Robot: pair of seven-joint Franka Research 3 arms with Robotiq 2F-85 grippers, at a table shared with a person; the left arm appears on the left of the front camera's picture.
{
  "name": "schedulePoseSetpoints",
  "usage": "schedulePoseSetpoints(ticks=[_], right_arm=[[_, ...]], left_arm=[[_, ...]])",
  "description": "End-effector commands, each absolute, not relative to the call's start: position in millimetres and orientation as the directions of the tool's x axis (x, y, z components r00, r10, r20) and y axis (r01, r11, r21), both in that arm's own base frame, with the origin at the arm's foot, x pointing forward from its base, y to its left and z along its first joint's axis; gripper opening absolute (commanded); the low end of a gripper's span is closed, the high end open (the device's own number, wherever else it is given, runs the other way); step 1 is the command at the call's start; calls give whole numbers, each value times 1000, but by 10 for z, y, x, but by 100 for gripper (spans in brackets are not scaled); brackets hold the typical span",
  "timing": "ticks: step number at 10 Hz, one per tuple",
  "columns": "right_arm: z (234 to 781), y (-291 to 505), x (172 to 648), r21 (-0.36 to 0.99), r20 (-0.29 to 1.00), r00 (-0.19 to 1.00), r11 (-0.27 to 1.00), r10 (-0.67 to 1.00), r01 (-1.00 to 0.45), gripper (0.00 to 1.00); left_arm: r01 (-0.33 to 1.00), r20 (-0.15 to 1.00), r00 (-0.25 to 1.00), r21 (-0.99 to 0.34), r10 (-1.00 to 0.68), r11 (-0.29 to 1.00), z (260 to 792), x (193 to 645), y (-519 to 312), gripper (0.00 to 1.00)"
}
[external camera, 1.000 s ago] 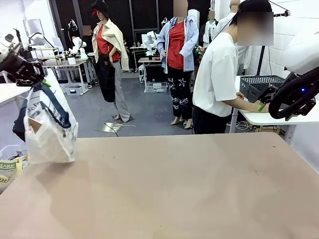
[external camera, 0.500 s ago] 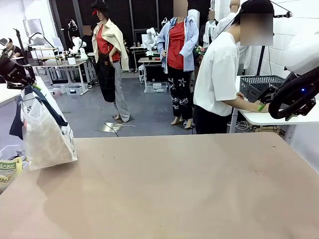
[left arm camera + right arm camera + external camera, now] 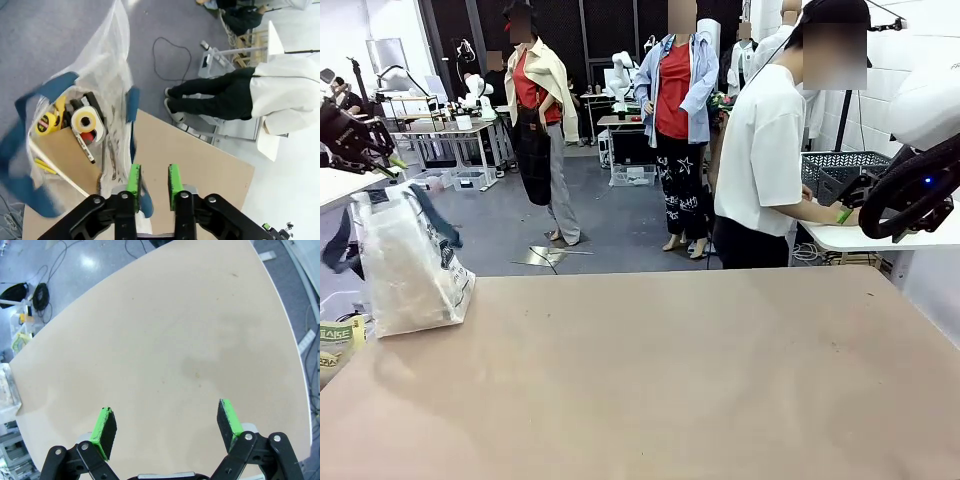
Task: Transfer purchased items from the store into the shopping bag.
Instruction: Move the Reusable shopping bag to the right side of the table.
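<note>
- Shopping bag (image 3: pixel 408 262) sits upright on the table (image 3: pixel 680 380) at its far left corner, w/ the navy strap handles flopped out to the sides and blurry.
- Left gripper (image 3: pixel 151 180) is up above the bag. From the left wrist cam we see its green pads (image 3: pixel 133 179) a small way apart, nothing between them, so not clamped on anything. In the front cam it's (image 3: pixel 388 160) just above and left of the bag top, not touching as far as we can tell.
- Looking down into the bag (image 3: pixel 85 125) we see a yellow tape measure (image 3: pixel 45 122), a roll of white tape (image 3: pixel 85 121), a marker (image 3: pixel 84 146) and a piece of brown cardboard (image 3: pixel 55 155).
- Right gripper (image 3: pixel 169 430) has its fingers spread wide, holding nothing, looking down on bare tabletop (image 3: pixel 165 340).
- Person (image 3: pixel 760 150) in a white tee stands at the far side, right of centre, turned away twd a side table (image 3: pixel 880 238), hands over by a dark lattice basket (image 3: pixel 840 170).
</note>
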State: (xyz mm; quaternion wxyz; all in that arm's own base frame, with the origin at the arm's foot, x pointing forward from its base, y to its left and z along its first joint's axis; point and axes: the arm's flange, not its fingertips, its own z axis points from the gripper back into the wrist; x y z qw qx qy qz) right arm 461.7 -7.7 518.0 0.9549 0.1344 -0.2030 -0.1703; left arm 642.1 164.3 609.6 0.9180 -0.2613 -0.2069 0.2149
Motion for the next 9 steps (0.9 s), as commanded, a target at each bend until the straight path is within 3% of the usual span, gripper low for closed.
schedulePoseSetpoints(ticks=[1, 2, 5, 9], right_arm=[[5190, -81, 4621, 317, 340, 863, 910, -373, 268, 100], [5190, -81, 4621, 317, 340, 863, 910, -373, 268, 100], [5190, -81, 4621, 317, 340, 863, 910, -373, 268, 100], [5190, -81, 4621, 317, 340, 863, 910, -373, 268, 100]], left_arm=[[-203, 362, 810, -565, 462, 799, 6173, 6327, 1490, 91], [-152, 411, 803, -560, 432, 814, 6201, 6252, 1371, 100], [29, 543, 803, -448, 246, 894, 6185, 6069, 733, 100], [184, 542, 840, -212, -41, 960, 5924, 6114, -348, 100]])
